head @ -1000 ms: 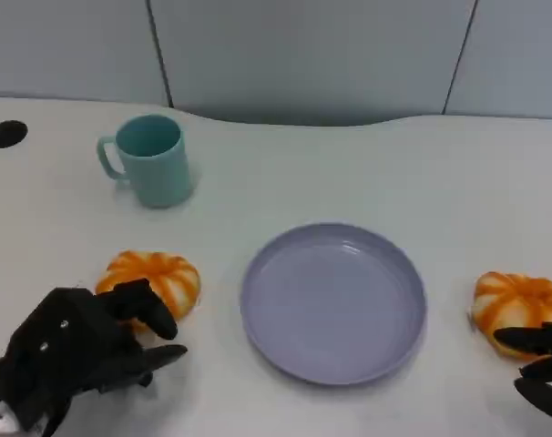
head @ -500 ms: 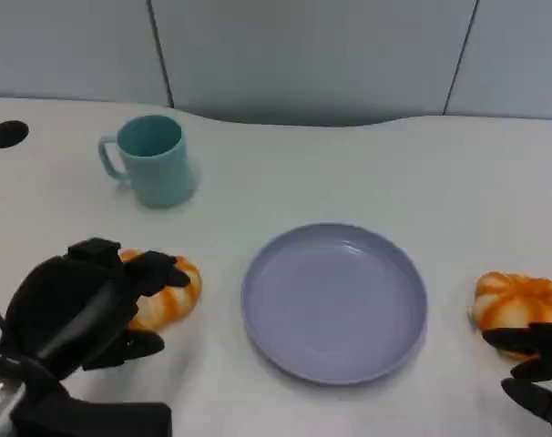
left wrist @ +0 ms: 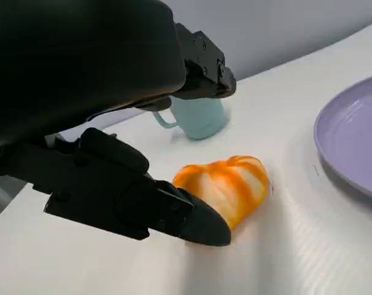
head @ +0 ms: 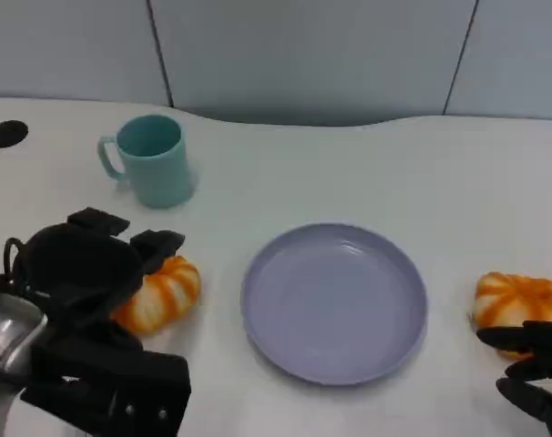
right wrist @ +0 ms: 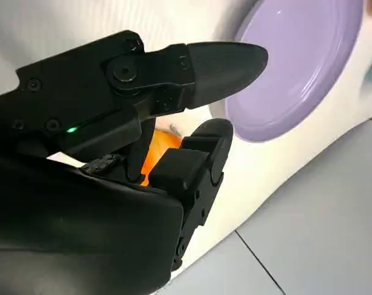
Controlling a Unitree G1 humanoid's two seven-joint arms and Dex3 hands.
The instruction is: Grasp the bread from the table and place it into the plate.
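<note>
Two orange-and-white striped breads lie on the white table. The left bread (head: 162,293) sits left of the lavender plate (head: 335,300), and my left hand (head: 80,269) hovers over its near-left side with fingers apart. In the left wrist view that bread (left wrist: 226,187) lies between the spread fingers; a lower finger (left wrist: 186,218) hovers in front of its near side, while the upper ones stand above it. The right bread (head: 517,299) lies right of the plate. My right hand (head: 536,364) rests just in front of it, fingers apart, and the bread (right wrist: 164,140) shows between them.
A teal mug (head: 153,160) stands at the back left, behind the left bread. Small black holes (head: 5,134) mark the table's far left and far right. Grey wall panels rise behind the table's curved back edge. The plate (right wrist: 296,67) has nothing in it.
My left hand has moved forward and risen over the left bread, its silver forearm now in view. The bread looks slightly tilted. The right hand has hardly moved.
</note>
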